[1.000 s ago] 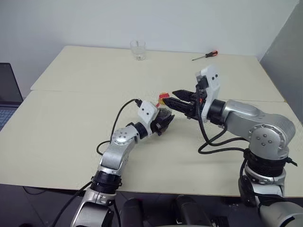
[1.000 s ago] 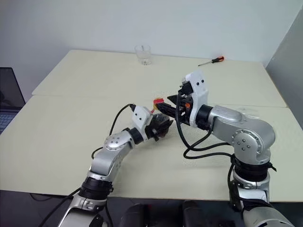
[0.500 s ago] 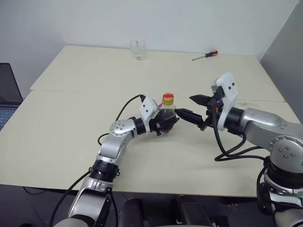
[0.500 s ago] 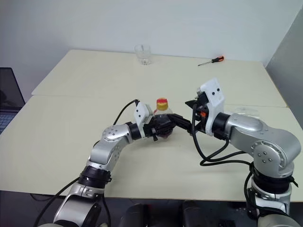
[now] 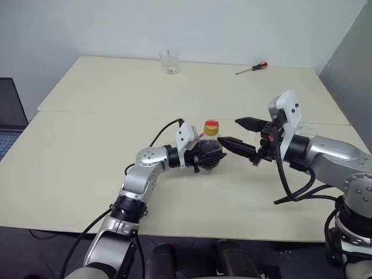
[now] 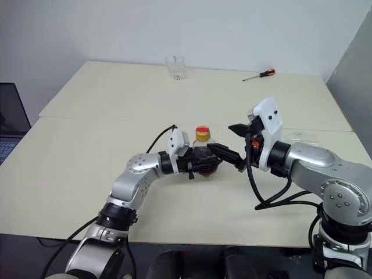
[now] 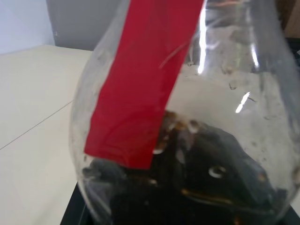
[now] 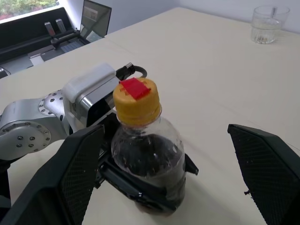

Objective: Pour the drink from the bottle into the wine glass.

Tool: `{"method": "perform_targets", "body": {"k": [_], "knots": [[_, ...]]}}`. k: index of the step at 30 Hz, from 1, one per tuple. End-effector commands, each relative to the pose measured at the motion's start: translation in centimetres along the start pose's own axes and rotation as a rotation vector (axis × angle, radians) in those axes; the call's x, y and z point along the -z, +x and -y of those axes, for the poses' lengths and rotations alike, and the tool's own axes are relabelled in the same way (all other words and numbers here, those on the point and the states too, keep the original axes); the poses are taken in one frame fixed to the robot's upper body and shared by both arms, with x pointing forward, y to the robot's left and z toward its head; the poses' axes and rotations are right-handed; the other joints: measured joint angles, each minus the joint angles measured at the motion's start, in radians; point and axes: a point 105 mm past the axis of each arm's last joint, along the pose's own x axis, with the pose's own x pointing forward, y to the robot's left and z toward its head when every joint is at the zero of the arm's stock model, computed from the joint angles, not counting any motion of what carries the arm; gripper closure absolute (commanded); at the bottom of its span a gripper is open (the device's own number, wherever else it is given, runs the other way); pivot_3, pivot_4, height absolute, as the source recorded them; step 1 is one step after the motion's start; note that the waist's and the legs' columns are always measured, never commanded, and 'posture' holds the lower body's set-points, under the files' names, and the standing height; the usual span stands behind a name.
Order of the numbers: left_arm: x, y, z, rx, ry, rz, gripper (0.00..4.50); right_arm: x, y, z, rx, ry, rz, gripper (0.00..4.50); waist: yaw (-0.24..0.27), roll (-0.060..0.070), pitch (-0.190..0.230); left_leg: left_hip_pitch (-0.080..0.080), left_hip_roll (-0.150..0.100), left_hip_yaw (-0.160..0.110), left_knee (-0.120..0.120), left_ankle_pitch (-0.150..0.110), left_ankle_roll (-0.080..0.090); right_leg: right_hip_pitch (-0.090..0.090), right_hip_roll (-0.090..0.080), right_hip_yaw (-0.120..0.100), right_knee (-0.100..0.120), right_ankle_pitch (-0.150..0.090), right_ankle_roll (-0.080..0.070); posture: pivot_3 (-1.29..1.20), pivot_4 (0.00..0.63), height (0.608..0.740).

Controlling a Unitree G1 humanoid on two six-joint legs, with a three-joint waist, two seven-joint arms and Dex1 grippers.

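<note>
The bottle [image 5: 210, 132] is held upright above the table at mid-front, a small clear one with a yellow cap and a red tag. The dark drink [image 8: 150, 164] fills its lower body. My left gripper [image 5: 209, 157] reaches in from the left and is shut on the bottle's round body. The left wrist view looks straight into the bottle [image 7: 187, 117] with its red tag. My right gripper [image 5: 228, 131] hangs open just right of the bottle, one finger beside the neck and one farther off, touching nothing. The wine glass is at the table's far edge.
The wine glass, a short clear tumbler [image 5: 169, 60], stands at the table's far edge. A red-handled screwdriver [image 5: 251, 68] lies at the far right. A laptop [image 5: 9, 110] sits off the table's left side. A seam [image 5: 87, 113] crosses the tabletop behind the bottle.
My right gripper has opened wide and drawn back to the right, away from the cap. My left gripper has turned and carried the bottle slightly to the right.
</note>
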Motion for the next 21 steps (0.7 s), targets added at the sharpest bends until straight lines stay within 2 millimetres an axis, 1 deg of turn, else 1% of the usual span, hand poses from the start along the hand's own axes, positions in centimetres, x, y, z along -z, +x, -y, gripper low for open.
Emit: {"method": "perform_targets", "body": {"k": [1,7,17,20,21], "knots": [[-1.8,0.6,0.3,0.028,0.061,0.041,2.6,-1.3,0.3,-0.5,-0.01,-0.03,0.052,0.0,0.0,0.0,0.0,0.0,0.0,0.0,0.0,0.0,0.0,0.0,0.0,0.0,0.0,0.0,0.0,0.0,0.15,0.74],[-1.4,0.4,0.0,0.008,0.065,0.032,2.61,-1.6,1.6,-1.2,-0.025,-0.006,0.076,0.0,0.0,0.0,0.0,0.0,0.0,0.0,0.0,0.0,0.0,0.0,0.0,0.0,0.0,0.0,0.0,0.0,0.15,0.74],[-1.5,0.5,0.2,0.008,0.075,0.032,2.66,-1.0,2.0,-0.9,-0.015,0.023,0.069,0.0,0.001,0.0,0.0,0.0,0.0,0.0,0.0,0.0,0.0,0.0,0.0,0.0,0.0,0.0,0.0,0.0,0.15,0.74],[-1.5,0.5,0.2,0.006,0.077,0.031,2.66,-0.8,2.1,-0.9,-0.018,0.023,0.062,0.57,0.001,0.0,0.0,0.0,0.0,0.0,0.0,0.0,0.0,0.0,0.0,0.0,0.0,0.0,0.0,0.0,0.15,0.74],[-1.4,0.4,0.2,0.007,0.08,0.028,2.67,-0.8,2.2,-1.0,-0.02,0.024,0.061,0.91,0.001,0.0,0.0,0.0,0.0,0.0,0.0,0.0,0.0,0.0,0.0,0.0,0.0,0.0,0.0,0.0,0.15,0.74]]}}
